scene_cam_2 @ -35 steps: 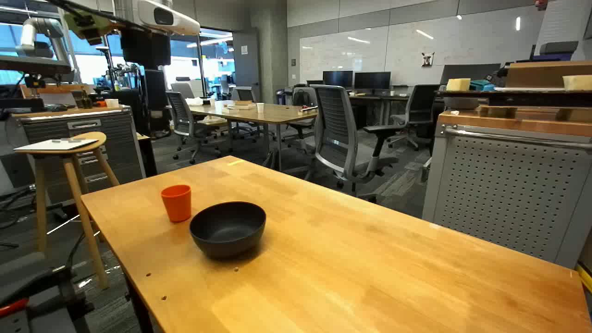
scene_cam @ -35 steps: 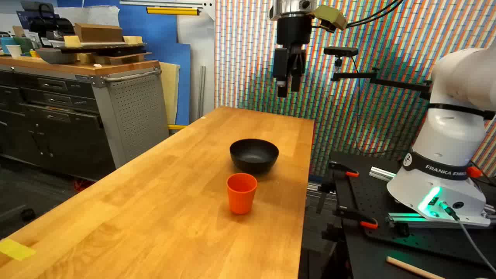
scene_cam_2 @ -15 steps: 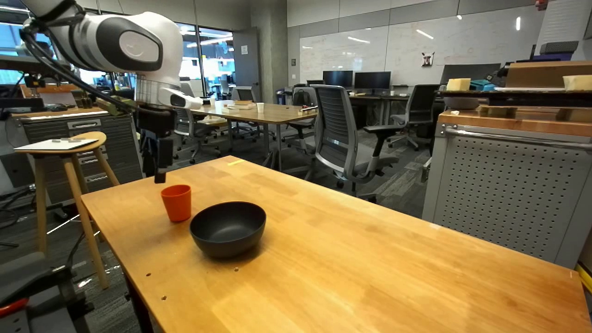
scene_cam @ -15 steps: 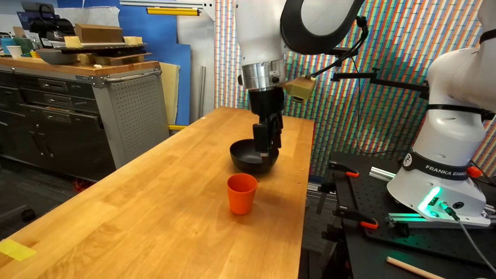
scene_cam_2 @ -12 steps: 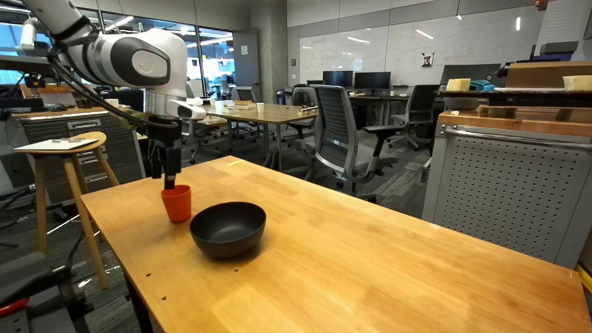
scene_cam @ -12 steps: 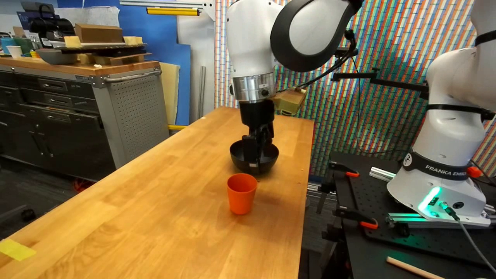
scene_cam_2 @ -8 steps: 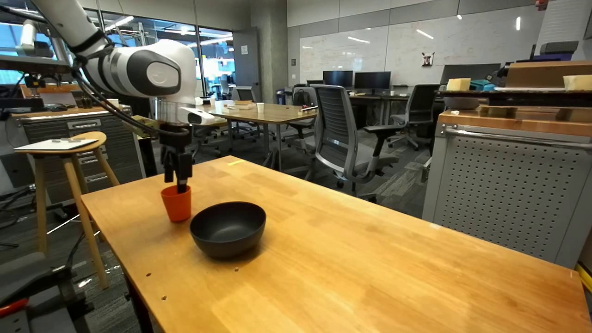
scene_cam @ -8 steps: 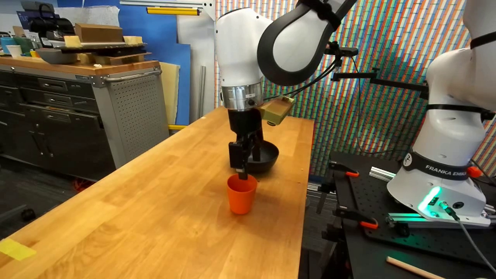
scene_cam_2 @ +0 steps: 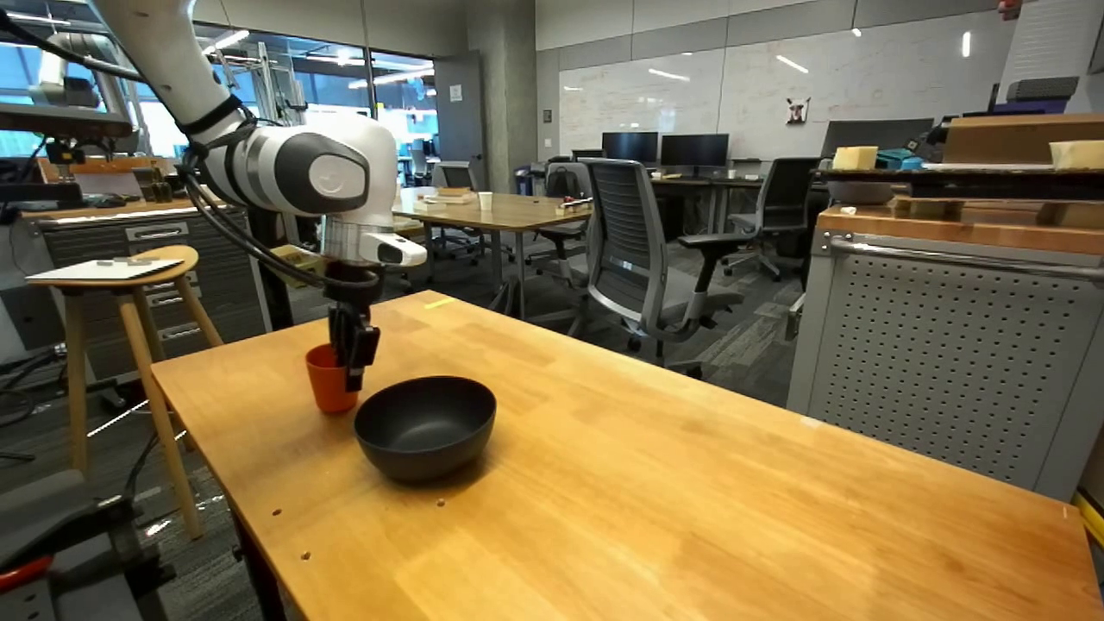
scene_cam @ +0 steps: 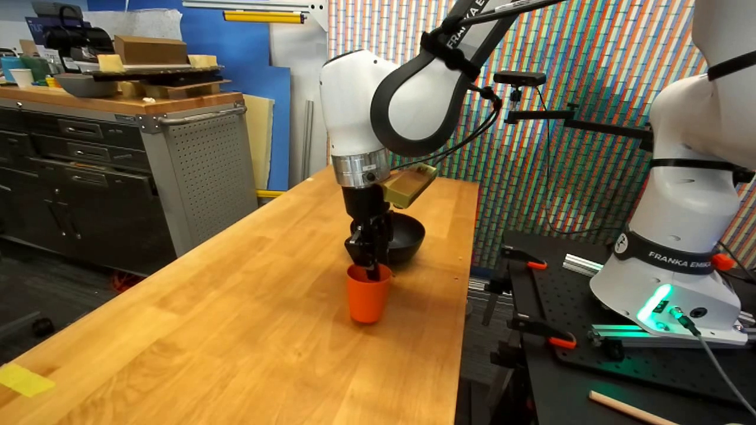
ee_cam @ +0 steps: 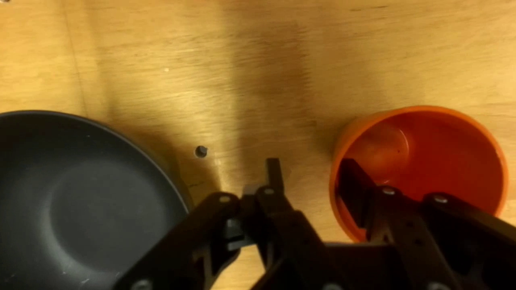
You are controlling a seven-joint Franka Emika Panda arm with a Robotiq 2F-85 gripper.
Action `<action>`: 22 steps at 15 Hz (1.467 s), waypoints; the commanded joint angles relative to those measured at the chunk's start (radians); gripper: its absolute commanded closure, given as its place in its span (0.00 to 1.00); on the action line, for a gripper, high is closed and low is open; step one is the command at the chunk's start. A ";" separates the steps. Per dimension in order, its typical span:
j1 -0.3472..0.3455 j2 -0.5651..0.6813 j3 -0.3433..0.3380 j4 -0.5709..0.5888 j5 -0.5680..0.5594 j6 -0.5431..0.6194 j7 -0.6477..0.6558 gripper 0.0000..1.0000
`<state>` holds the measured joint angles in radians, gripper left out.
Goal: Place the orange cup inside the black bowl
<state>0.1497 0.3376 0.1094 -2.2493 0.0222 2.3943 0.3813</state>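
You have the gripper (ee_cam: 311, 166) pointing down over the rim of the cup (scene_cam: 367, 302), which stands mouth up on the table (scene_cam_2: 690, 492), outside the bowl (scene_cam_2: 425, 431) and near it, with a strip of table showing between the two. Its fingers (ee_cam: 275, 175) are parted, one on each side of the cup's wall that faces the bowl. In the wrist view, the finger nearer the bowl sits outside the cup, between it and the bowl, with some table visible before the cup begins; the finger farther from the bowl is down inside the cup, close against its wall, and you cannot tell whether it touches. A small hole (ee_cam: 201, 152) in the table lies just beside the bowl. In an exterior view, your arm (scene_cam: 354, 106) hangs above the table, and the gripper covers part of the bowl. Yellow tape (scene_cam: 25, 379) lies on the table, well apart from the bowl.
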 commanded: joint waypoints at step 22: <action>-0.165 -0.455 -0.121 -0.398 -0.166 0.243 0.459 0.97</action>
<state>0.0372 -0.0498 -0.0131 -2.5593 -0.0136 2.5639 0.6734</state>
